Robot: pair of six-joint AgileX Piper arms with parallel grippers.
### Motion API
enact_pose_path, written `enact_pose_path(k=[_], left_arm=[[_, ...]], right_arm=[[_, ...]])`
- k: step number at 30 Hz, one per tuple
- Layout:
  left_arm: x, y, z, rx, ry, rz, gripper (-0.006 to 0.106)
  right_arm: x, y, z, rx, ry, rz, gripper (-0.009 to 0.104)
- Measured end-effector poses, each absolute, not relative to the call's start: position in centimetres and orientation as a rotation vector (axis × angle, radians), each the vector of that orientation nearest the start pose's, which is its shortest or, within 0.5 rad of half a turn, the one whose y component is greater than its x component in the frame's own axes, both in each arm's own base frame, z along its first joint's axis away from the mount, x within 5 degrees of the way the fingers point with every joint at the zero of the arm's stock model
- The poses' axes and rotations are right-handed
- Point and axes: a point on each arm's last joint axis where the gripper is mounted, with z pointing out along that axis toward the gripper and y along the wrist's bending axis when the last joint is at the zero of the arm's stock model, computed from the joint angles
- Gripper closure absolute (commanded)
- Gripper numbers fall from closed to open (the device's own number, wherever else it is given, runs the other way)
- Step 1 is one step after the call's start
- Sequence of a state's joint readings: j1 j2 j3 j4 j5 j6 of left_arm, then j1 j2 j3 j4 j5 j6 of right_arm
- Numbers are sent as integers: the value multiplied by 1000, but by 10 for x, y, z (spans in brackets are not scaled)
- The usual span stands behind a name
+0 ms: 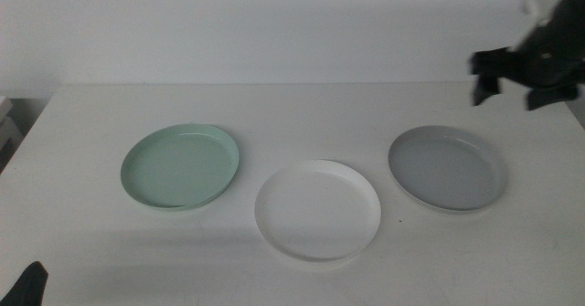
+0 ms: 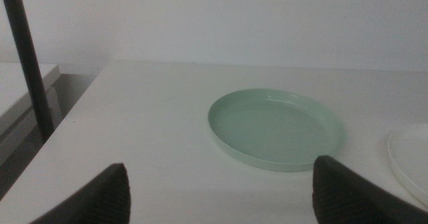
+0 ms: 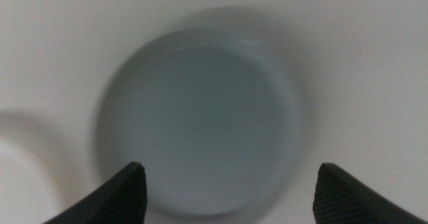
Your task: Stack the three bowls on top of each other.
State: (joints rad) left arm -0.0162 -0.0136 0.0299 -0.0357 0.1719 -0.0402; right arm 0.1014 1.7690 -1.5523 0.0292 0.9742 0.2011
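Observation:
Three bowls lie apart on the white table. The mint green bowl [image 1: 181, 167] [image 2: 276, 127] is at the left, the white bowl [image 1: 317, 210] [image 2: 411, 160] sits nearer the front in the middle, and the grey bowl [image 1: 446, 167] [image 3: 199, 120] is at the right. My right gripper [image 1: 514, 79] [image 3: 227, 190] hangs in the air above and behind the grey bowl, jaws wide open and empty, looking straight down on it. My left gripper [image 2: 221, 194] waits well above the table at the front left, open and empty, well short of the green bowl.
A dark upright pole [image 2: 28, 57] stands off the table's left edge beside a pale side surface [image 2: 20, 83]. The white wall runs along the table's far edge.

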Motion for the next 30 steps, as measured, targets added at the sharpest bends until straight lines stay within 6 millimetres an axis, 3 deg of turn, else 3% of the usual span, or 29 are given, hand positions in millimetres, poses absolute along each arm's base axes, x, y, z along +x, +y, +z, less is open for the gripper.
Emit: enact_pose_path(k=[2, 6, 10, 19, 24, 30], left_arm=[[56, -1, 188, -45, 1672, -74, 10], [56, -1, 188, -45, 1672, -74, 10], [56, -1, 188, -45, 1672, -74, 10], [56, -1, 188, -45, 1672, -74, 10], [56, -1, 188, -45, 1672, -74, 10], [56, -1, 188, -45, 1672, -74, 10]], right_arm=[[389, 18, 295, 225, 2679, 107, 28], [400, -9, 277, 287, 2691, 71, 21], [413, -14, 253, 272, 2703, 64, 16], [432, -12, 190, 301, 2810, 103, 21], [434, -11, 166, 324, 2870, 123, 33], [435, -10, 157, 330, 2889, 125, 71]])
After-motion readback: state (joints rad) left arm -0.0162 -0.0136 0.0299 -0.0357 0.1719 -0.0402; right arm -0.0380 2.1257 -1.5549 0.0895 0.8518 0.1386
